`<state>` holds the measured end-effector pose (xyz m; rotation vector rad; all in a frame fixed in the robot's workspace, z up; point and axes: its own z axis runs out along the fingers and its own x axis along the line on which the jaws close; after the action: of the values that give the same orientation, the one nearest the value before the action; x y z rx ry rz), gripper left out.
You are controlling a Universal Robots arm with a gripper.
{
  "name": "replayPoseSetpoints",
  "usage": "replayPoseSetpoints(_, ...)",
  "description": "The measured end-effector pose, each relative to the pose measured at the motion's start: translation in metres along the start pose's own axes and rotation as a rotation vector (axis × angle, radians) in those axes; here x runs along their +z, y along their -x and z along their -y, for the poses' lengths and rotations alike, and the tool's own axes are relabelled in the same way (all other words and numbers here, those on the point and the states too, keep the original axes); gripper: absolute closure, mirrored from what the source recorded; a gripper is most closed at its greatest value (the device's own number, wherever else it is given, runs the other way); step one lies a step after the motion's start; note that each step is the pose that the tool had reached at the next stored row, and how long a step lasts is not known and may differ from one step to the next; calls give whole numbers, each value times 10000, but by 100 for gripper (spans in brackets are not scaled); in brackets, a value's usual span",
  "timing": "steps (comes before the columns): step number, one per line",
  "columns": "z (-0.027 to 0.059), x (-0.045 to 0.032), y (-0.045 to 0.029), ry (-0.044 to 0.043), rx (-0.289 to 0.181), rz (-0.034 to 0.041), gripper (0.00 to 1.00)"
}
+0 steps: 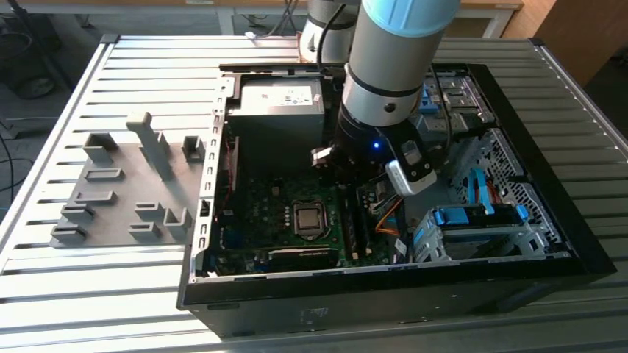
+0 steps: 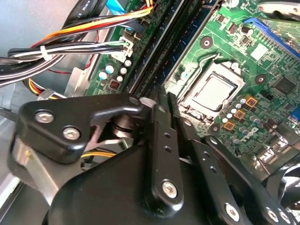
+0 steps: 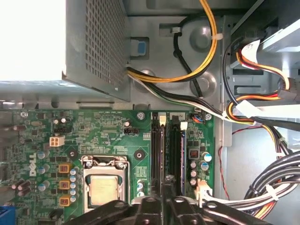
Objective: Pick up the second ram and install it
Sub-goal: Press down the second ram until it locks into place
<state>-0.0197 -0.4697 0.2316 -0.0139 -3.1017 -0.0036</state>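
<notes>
Your exterior view looks down from above at the open PC case [image 1: 549, 243]. Both wrist views sit close over the motherboard [image 3: 93, 136], sharing its CPU socket [image 2: 213, 91].

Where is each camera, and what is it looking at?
Exterior view: off the arm, above, looking down at the open computer case; the arm shows.
First wrist view: on the arm, facing the motherboard and power supply; the gripper shows.
Second wrist view: on the arm, close behind the gripper.
Both wrist views share the processor socket.

Silver-grey arm [image 1: 393, 51] with light-blue joint cap, black wrist with blue light, black screw-studded claw [image 2: 161, 105].
</notes>
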Motion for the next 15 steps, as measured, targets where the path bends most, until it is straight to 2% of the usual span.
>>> replayPoseSetpoints(1,0,1,0,1,0,0,86)
replayPoseSetpoints(3,0,0,0,1,0,-3,89)
replayPoseSetpoints(10,0,23,20,7,0,-4,89)
replayPoseSetpoints(15,0,73,23,8,0,-4,89)
